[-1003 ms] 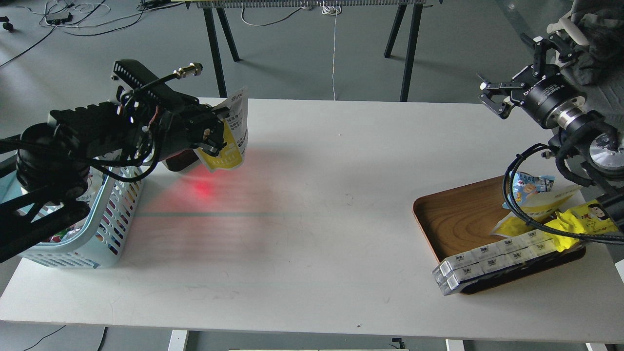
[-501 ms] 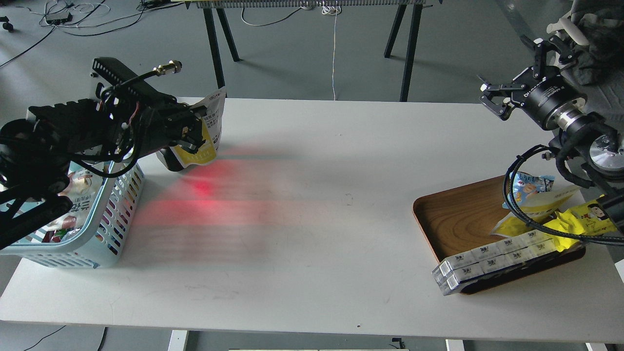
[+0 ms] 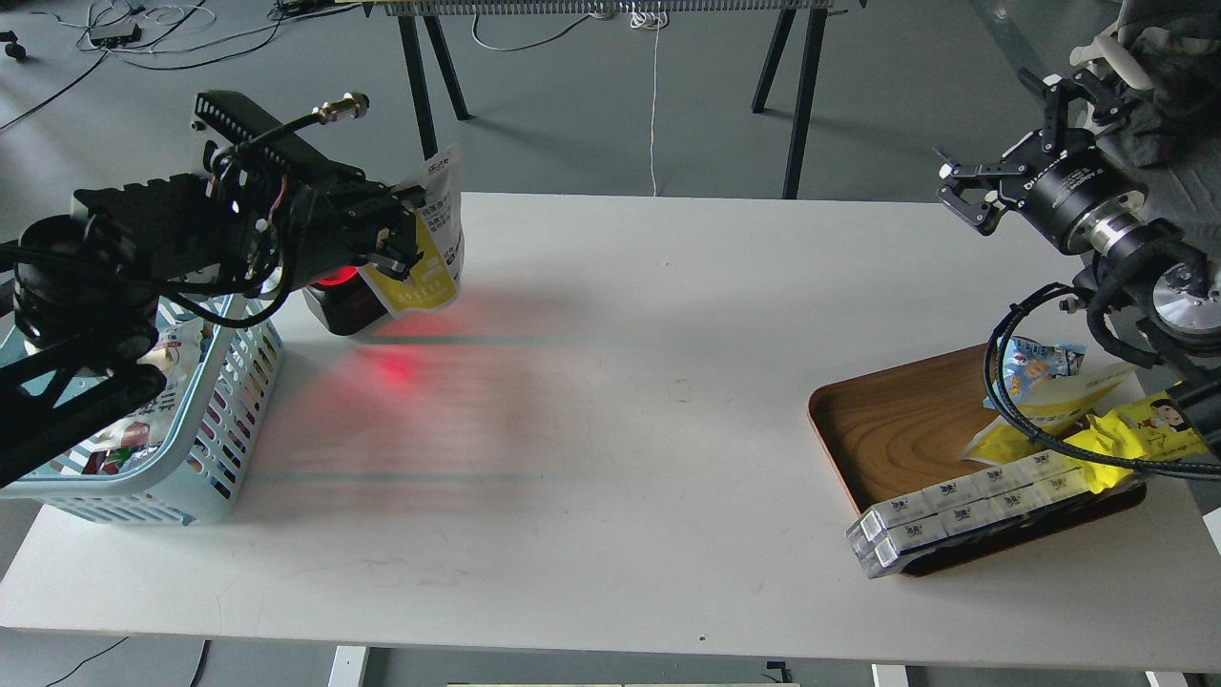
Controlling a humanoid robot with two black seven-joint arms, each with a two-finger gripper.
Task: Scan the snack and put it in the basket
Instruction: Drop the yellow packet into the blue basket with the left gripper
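We see only the text-printed back of the snack (image 3: 434, 253); its left edge is covered by the fingers of the left gripper (image 3: 401, 250), and its front faces away. The scanner (image 3: 343, 303) below those fingers shows only its lower body and a red glow. The basket (image 3: 205, 420) is cut off by the left frame edge, with the left arm hiding most of its contents. At the right gripper (image 3: 965, 196), we see the fingers spread wide open. The wooden tray (image 3: 897, 420) has its right end covered by a cable and the right arm.
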